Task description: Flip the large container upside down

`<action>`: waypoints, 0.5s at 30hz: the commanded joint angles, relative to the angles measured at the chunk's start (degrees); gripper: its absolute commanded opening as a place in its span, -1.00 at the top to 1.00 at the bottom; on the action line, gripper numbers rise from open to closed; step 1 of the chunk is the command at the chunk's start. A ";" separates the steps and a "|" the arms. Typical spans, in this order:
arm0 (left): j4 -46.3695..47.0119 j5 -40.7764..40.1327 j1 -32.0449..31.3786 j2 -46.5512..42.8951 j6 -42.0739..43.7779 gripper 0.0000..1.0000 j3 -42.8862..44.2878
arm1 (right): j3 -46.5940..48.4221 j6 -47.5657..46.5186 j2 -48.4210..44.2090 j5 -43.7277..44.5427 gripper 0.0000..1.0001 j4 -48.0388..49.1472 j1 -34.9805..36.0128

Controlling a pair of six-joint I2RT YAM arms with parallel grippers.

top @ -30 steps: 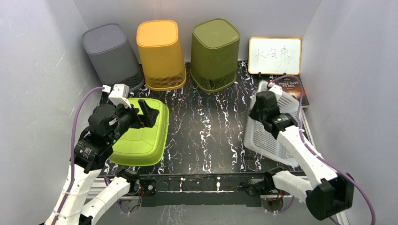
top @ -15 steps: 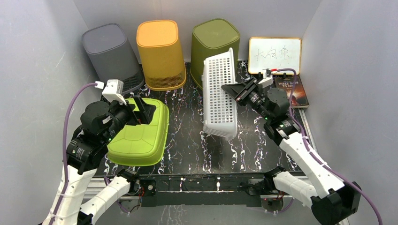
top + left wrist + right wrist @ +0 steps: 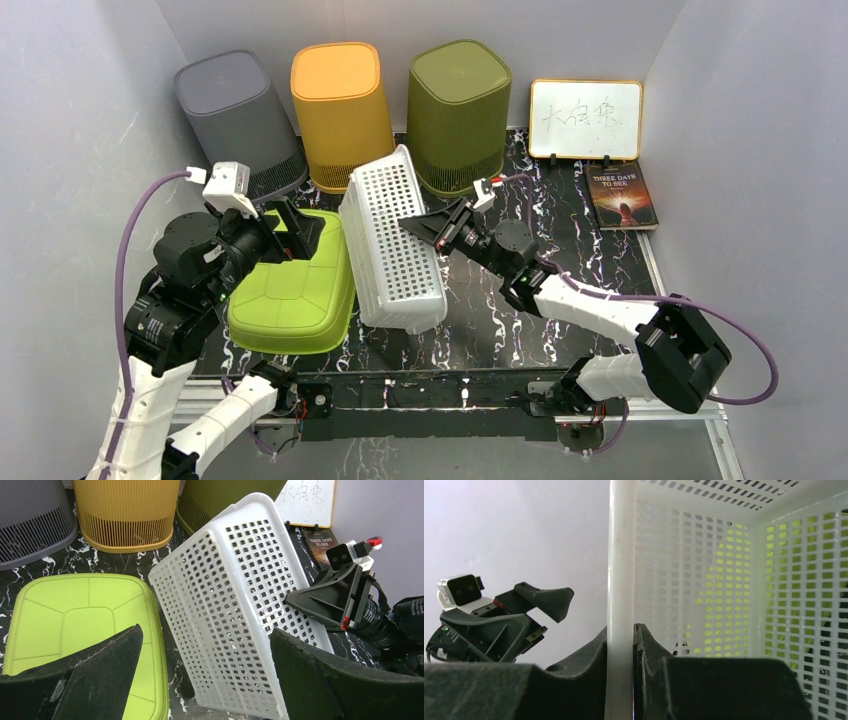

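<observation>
The white perforated basket stands tilted on one long side in the middle of the table, its opening facing right. My right gripper is shut on its rim; the right wrist view shows the rim pinched between the jaws. My left gripper is open and empty above the overturned lime-green container. In the left wrist view the basket fills the space in front of the open gripper, beside the lime container. I cannot tell whether the two touch.
Three overturned bins stand along the back: grey, orange and olive. A small whiteboard leans on the back wall with a book before it. Grey walls close in both sides.
My right gripper has swung the basket from the right side across to the table's middle, tipping it up onto its side. The left gripper has risen and shifted slightly.
</observation>
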 commanded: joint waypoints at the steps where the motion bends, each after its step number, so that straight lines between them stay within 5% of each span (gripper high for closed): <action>1: -0.45 -0.99 -0.19 -0.03 0.94 -0.97 -0.17 | -4.40 3.97 -3.30 8.48 1.00 12.48 -0.74; 15: 0.35 -1.13 -0.17 -0.87 1.12 -0.97 -4.03 | -25.89 8.10 1.73 4.47 1.00 9.21 -12.87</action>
